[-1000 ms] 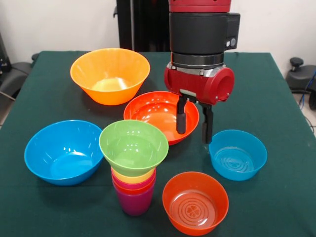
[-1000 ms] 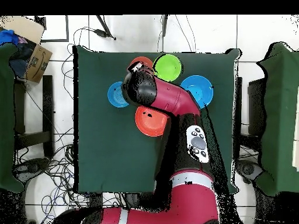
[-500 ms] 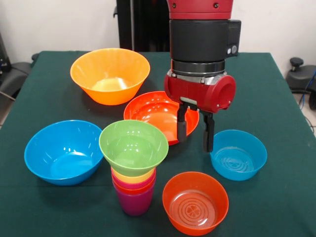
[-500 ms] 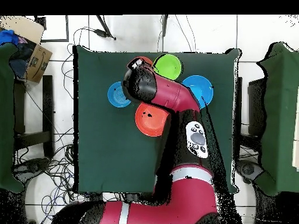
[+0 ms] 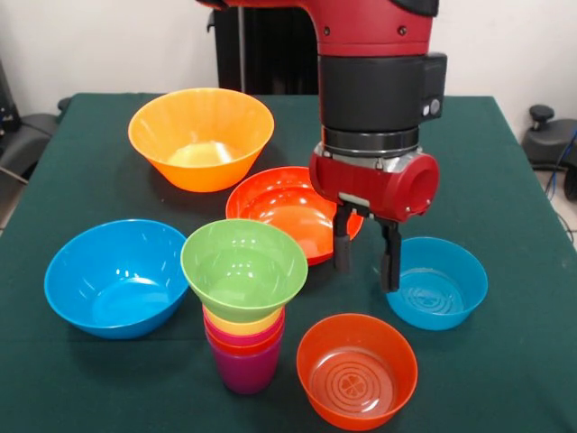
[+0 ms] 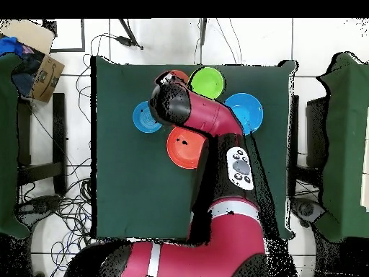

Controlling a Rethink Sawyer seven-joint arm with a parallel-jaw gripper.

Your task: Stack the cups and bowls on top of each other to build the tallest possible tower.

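Gripper point(image 5: 365, 263) empty, fingers apart, hovering beside small blue bowl point(image 5: 435, 282). Judgement: descend straddling its near rim, close gently; green bowl point(image 5: 243, 268) already tops tower point(image 5: 244, 347)

small bowl point(image 5: 243, 268) on tower point(image 5: 244, 347) | large bowl point(image 5: 117, 277) left | shallow bowl point(image 5: 293, 209) behind

The bowls, like the green one point(image 5: 243, 268), and the stacked cups point(image 5: 244, 347) look like smooth, glossy plastic. The small orange bowl point(image 5: 357, 370) is translucent. The desk point(image 5: 505, 180) wears matt green cloth. The arm's red shell point(image 5: 383, 176) shines.
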